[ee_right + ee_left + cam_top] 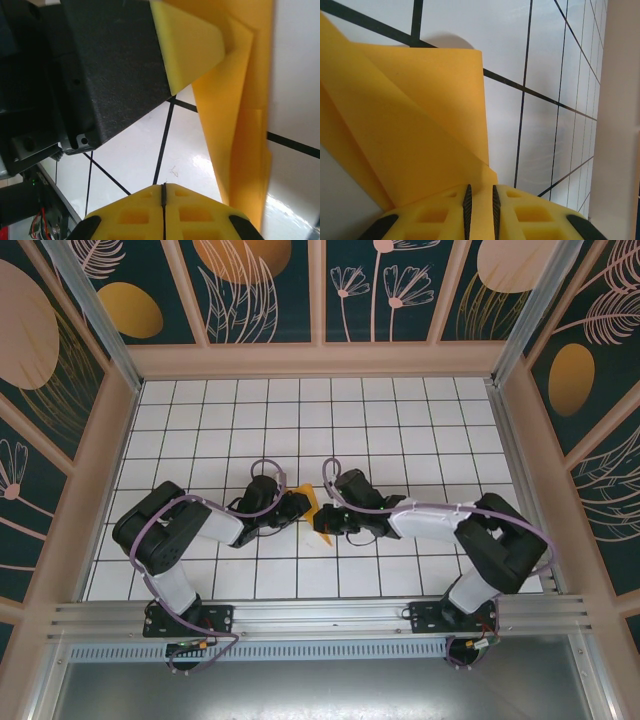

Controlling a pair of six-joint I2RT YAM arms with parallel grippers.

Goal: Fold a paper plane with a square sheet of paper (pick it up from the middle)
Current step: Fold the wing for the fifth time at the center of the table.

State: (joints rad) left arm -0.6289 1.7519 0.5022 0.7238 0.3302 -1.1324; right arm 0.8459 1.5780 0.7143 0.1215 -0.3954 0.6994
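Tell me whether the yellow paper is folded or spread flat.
Folded: the paper shows overlapping layers and a crease, under the part-open left gripper.

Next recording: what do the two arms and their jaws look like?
The left arm and right arm match: black joint housings, white link covers, a lilac cable looping along each, bases bolted to an aluminium rail. The jaws are yellow plastic blocks with rectangular cut-outs and black ribbed inner pads.
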